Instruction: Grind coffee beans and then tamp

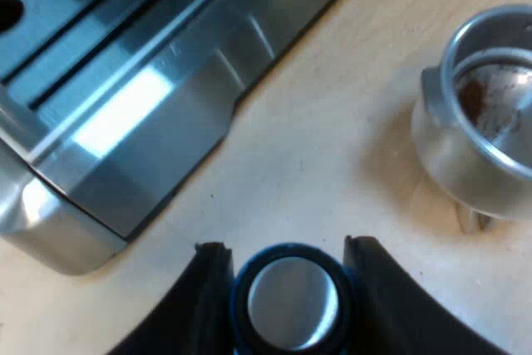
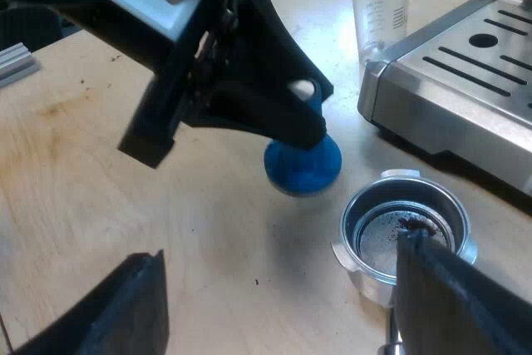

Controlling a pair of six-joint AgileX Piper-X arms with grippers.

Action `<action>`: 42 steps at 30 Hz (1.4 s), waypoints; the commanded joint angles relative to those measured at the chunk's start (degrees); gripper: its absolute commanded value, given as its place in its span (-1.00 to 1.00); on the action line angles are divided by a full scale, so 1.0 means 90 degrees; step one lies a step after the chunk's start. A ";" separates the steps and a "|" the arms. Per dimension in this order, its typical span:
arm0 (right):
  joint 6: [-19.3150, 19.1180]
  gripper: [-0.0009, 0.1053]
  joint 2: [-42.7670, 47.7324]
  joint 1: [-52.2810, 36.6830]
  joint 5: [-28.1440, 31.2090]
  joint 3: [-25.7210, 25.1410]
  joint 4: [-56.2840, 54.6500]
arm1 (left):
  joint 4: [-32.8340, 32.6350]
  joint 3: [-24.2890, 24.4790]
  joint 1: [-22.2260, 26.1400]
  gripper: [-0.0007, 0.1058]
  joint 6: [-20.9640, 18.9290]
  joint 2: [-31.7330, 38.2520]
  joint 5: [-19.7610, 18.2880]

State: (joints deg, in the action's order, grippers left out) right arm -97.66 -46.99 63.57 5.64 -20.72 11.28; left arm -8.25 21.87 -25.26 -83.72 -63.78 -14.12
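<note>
The left end effector (image 1: 287, 247) was clamped on the blue tamper (image 1: 291, 305), one black finger pressed to each side, and was pointed steeply downward. The right end effector (image 2: 278, 251) was held spread wide, nothing gripped, and was likewise angled downward.

left end effector (image 1: 285, 245), black, tapered fingers (image 1: 198, 309)
</note>
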 commanded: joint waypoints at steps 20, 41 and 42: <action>-0.0080 0.16 0.0045 -0.0016 -0.0043 -0.0069 0.0014 | 0.0719 -0.0021 0.0014 0.10 -0.0798 -0.0801 -0.0038; 0.0694 0.16 0.0045 -0.0010 -0.0204 -0.0955 -0.1627 | -0.1466 0.0202 0.0014 0.12 -0.0979 0.2495 -0.0273; 0.0694 0.16 0.0045 -0.0010 -0.0204 -0.1173 -0.1931 | -0.1686 0.0297 0.0014 0.12 -0.0979 0.2680 -0.0273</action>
State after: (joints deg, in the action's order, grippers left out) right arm -91.22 -46.99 63.57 4.13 -30.31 -4.97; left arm -22.67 23.74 -25.26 -91.80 -40.21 -16.32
